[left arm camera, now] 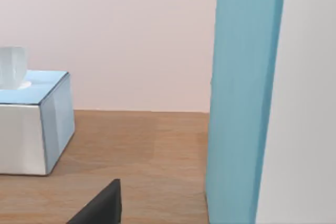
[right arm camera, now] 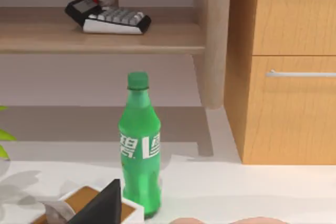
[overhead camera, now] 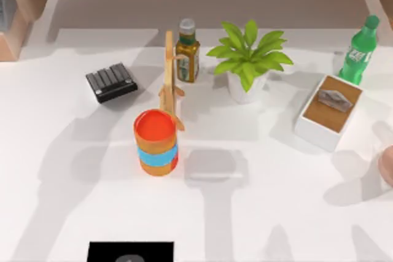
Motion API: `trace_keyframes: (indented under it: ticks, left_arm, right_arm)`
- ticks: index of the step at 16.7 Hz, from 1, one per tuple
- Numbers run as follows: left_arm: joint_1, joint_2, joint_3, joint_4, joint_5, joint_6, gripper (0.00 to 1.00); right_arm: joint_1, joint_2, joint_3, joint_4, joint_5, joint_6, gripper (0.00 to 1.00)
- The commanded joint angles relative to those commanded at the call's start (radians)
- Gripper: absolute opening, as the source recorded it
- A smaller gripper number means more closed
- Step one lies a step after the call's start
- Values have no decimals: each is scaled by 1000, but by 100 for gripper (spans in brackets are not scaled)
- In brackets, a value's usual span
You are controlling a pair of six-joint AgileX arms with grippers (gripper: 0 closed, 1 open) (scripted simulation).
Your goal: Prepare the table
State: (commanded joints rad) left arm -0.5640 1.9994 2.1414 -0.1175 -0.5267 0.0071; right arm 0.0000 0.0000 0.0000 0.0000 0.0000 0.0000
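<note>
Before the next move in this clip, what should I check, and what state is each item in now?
1. Orange cup upright on the table: ok.
2. Wooden rack standing, right behind the cup: ok, though whether they touch I cannot tell.
3. Green bottle upright beside the white box: ok.
4. Potted plant upright: ok.
5. Left and right pincer open or shut: cannot tell.
6. Black keypad flat, apart from the cup: ok.

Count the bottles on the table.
2: a green soda bottle at the table's far right, and an amber bottle left of the potted plant.
</note>
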Motion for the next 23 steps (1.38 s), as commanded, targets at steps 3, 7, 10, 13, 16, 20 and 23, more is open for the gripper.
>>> trace_keyframes:
  ticks: [3, 7, 10, 13, 16, 20, 23]
  left_arm:
    - [-11, 35, 37, -4, -8, 3, 100]
    - [-7, 34, 32, -3, -6, 3, 100]
    - [-3, 55, 67, -15, 0, 3, 100]
    - [6, 105, 147, -44, 10, 2, 100]
    - [10, 136, 194, -62, 15, 2, 100]
    - [10, 136, 194, -62, 15, 2, 92]
    - [10, 136, 194, -62, 15, 2, 70]
  right_arm:
    - [0, 0, 0, 0, 0, 0, 100]
    - [0, 0, 0, 0, 0, 0, 100]
    - [0, 0, 0, 0, 0, 0, 100]
    - [0, 0, 0, 0, 0, 0, 100]
    - [0, 0, 0, 0, 0, 0, 100]
    - [0, 0, 0, 0, 0, 0, 100]
    - [0, 0, 0, 0, 0, 0, 100]
